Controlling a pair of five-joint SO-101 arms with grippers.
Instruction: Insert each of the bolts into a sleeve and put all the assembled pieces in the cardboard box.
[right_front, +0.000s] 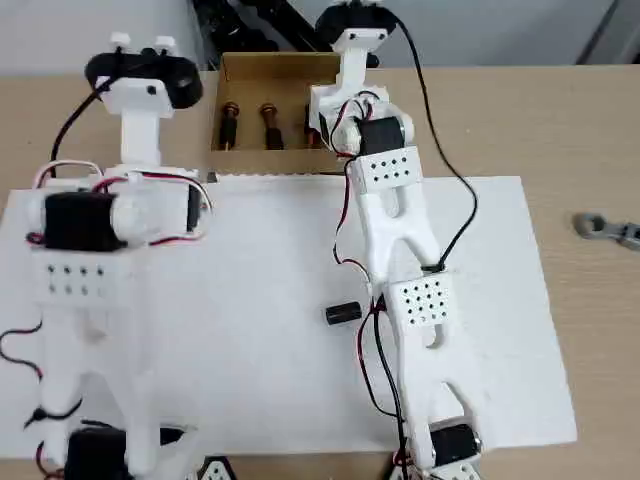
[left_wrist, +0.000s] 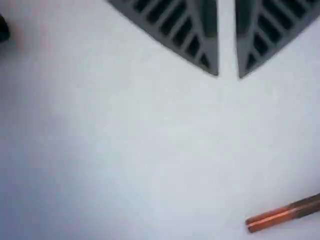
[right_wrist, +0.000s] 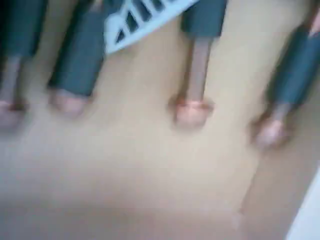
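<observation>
White sheet (left_wrist: 100, 150) bears a bolt (left_wrist: 282, 216) apart from left pincer (left_wrist: 228, 74).

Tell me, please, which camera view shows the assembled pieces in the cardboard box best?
The right wrist view: it looks closely at four assembled pieces, dark sleeves with copper heads, on the cardboard box floor. The high view shows two plainly, a third partly behind an arm. The left wrist view looks at a loose bolt.

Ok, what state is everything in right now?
Cardboard box: open, holding sleeved bolts.
Loose bolt: bare, lying on the white sheet.
Loose sleeve: on its side, no bolt showing.
Left pincer: slightly open, empty, above the sheet.
Right pincer: down inside the box.
</observation>
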